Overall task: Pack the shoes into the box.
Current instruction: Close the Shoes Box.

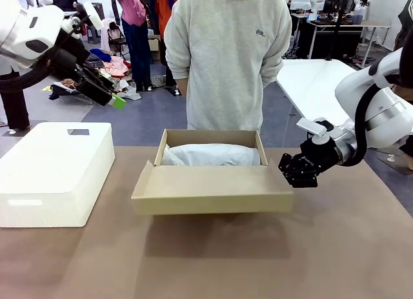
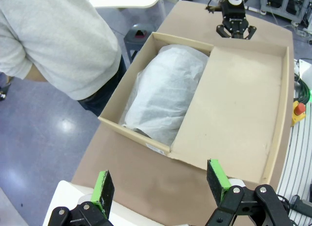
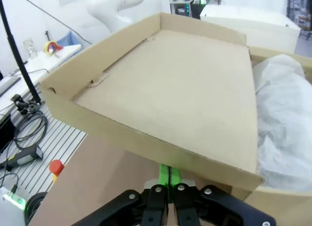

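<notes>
Right, the box [image 1: 210, 158] sits mid-bench in front of the person [image 1: 227, 53], its flap lid [image 1: 213, 189] folded out toward the robot and lifted off the bench at its near edge. White tissue paper [image 1: 211, 155] mounds up inside, hiding whatever lies beneath, so the shoes can't be made out. The right gripper [image 1: 295, 175] hangs at the lid's right corner, jaws pressed together; whether they pinch the cardboard is hard to tell. The left gripper [image 2: 161, 184] hovers high above, jaws wide apart, gripping nothing. A white block [image 1: 55, 170] rests on the left of the bench [image 1: 348, 247].
</notes>
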You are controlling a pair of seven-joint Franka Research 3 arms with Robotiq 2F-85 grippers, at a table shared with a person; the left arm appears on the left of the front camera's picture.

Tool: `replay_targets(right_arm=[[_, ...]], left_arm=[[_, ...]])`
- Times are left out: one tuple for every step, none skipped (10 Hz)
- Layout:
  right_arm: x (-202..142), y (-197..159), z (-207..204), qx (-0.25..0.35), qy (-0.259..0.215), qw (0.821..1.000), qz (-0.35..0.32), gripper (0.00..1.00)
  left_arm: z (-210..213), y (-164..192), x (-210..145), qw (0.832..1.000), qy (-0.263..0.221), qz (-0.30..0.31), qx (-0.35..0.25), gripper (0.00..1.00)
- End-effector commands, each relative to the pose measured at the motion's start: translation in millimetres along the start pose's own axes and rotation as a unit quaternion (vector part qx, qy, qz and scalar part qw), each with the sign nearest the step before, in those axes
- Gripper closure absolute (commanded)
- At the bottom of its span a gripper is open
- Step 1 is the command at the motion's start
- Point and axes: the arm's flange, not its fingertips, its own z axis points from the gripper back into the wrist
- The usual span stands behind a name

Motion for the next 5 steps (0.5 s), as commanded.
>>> replay_targets(right_arm=[[5.5,11.9,1.6,-0.034,-0.040,0.998,0.023,1.00],[6.7,13.8,3.7,-0.045,-0.052,0.997,0.027,1.00],[7.8,15.2,6.3,-0.052,-0.063,0.996,0.029,1.00],[9.7,15.5,8.9,-0.063,-0.074,0.995,0.032,1.00],[11.8,14.6,11.1,-0.076,-0.079,0.993,0.034,1.00]], left_arm=[[-0.1,1.7,-1.0,1.000,-0.007,-0.005,-0.008,0.00],[-0.1,1.7,-1.0,1.000,-0.007,-0.005,-0.008,0.00],[-0.1,1.7,-1.0,1.000,-0.007,-0.005,-0.008,0.00],[-0.1,1.7,-1.0,1.000,-0.007,-0.005,-0.008,0.00],[-0.1,1.7,-1.0,1.000,-0.007,-0.005,-0.008,0.00]])
